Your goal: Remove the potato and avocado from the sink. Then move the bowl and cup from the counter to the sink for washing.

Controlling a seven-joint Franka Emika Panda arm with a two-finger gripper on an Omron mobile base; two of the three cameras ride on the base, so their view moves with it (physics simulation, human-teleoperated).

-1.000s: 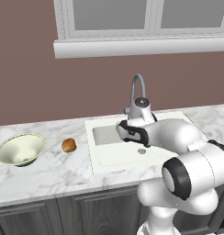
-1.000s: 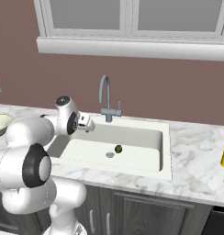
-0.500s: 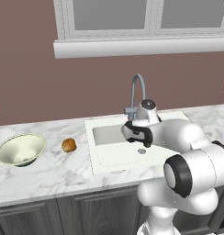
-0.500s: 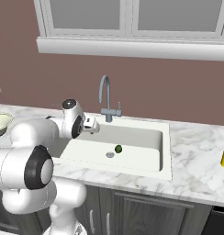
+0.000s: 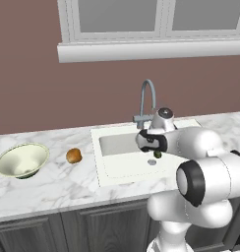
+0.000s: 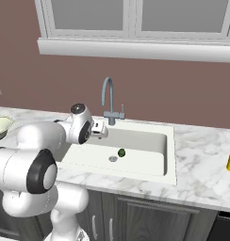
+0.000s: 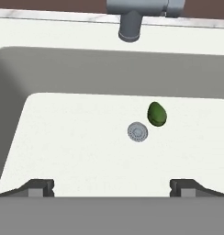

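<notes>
Gripper over the sink, fingers spread wide, holding and touching nothing. Avocado on the basin floor just beside the drain, apparently long axis toward the faucet. Potato on counter beside bowl.

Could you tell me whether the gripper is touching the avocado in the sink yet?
Apart. In the hand view the avocado lies beside the drain, far beyond the open gripper.
</notes>
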